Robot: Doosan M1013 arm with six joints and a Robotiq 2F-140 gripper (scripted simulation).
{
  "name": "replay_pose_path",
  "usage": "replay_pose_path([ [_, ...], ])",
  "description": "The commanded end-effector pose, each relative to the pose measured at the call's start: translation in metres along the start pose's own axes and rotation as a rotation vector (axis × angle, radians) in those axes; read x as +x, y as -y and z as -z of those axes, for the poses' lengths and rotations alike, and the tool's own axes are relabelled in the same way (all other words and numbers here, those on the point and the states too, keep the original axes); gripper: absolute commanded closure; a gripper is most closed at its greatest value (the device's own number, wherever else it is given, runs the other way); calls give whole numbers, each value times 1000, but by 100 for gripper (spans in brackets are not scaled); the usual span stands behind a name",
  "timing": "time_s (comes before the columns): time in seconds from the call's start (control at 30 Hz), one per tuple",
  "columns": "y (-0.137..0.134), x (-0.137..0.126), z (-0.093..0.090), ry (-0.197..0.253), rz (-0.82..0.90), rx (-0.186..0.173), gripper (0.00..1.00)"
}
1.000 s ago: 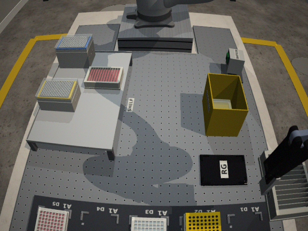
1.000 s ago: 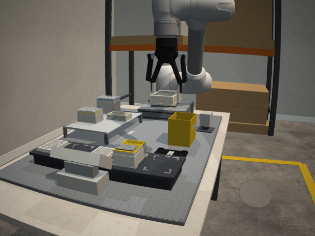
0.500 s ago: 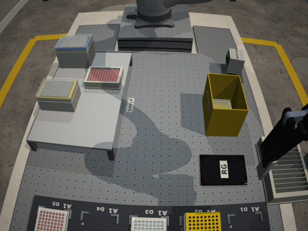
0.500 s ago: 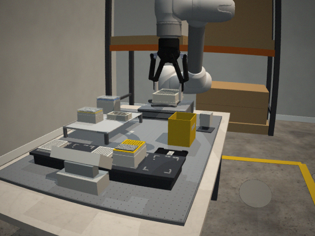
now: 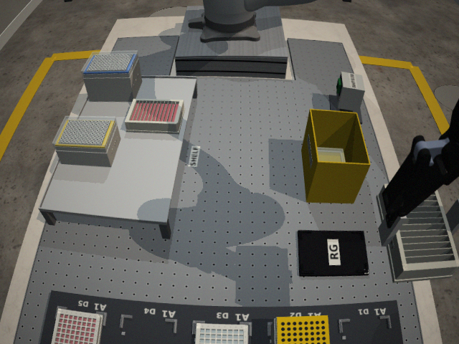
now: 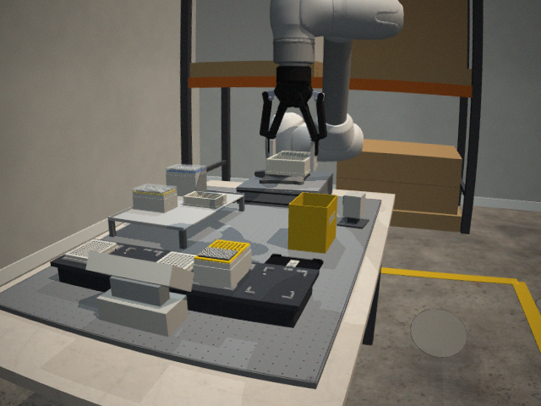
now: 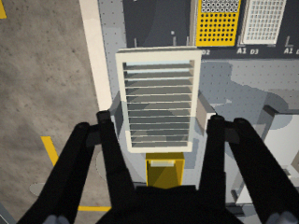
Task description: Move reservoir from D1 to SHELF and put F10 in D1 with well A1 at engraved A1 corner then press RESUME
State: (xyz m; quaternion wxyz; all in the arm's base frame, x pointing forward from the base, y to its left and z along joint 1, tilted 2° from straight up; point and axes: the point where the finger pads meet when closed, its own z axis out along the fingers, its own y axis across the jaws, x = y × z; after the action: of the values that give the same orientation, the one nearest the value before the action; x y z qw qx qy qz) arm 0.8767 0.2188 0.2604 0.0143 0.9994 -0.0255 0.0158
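Observation:
My gripper is shut on the grey 12-trough reservoir, gripping its two long sides. It holds the reservoir level and high above the table. In the top view the held reservoir hangs at the right edge, beside the RG nest. In the wrist view its troughs face up between my fingers. The D1 brackets stand empty. The filled reservoir with red troughs lies flat on the shelf.
Two covered tip racks stand on the shelf. A yellow bin and the RESUME post stand on the right. On the deck are a yellow tip rack at D2 and open plates at D3 and D5.

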Motion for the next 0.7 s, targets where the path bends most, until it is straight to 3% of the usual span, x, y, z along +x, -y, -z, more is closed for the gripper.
replay_pose_path([
  [0.0,0,-9,0,0,0,0,100],
  [0.67,0,-51,0,0,0,0,100],
])
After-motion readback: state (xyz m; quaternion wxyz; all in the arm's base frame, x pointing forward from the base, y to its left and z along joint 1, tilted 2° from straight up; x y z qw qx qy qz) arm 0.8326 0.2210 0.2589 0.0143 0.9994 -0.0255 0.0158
